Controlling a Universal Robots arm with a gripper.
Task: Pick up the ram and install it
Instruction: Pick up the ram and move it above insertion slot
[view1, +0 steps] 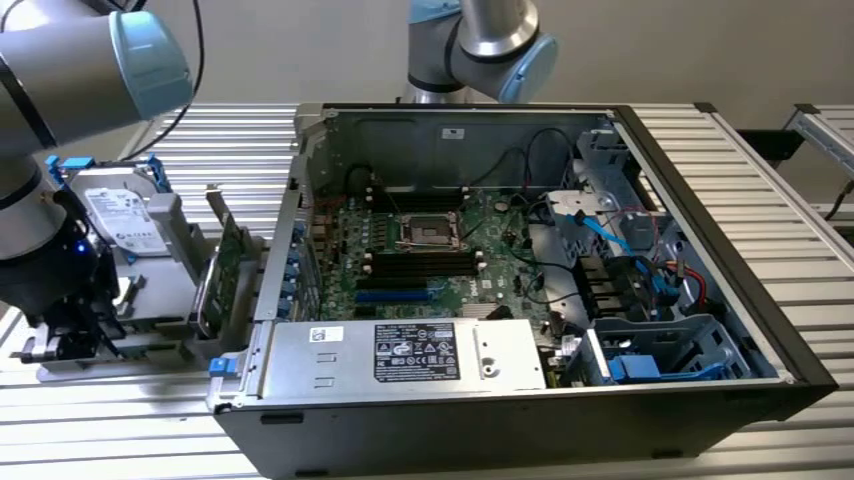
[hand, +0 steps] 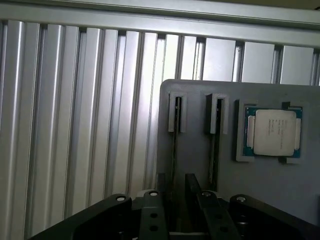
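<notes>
1. The gripper hangs low over a grey holder plate. Its two black fingers stand apart, gripping nothing.
2. The ram stands on its edge in a narrow slot of that plate. It shows as a thin dark line running between the fingers, with a gap on each side.
3. A second ram stick stands on edge in the next slot, just beside the first and parallel to it.
4. A square silver processor chip lies flat in a recess on the same plate, beyond the second stick.
5. The plate rests on a table of ribbed aluminium slats.
6. In the exterior view, the robot arm reaches down at the exterior view's left. A hard drive and a green expansion card stand upright near it.
7. An open computer case lies on its side at the exterior view's right of these parts. Its motherboard faces up, with dark memory slots just below the processor socket.
</notes>
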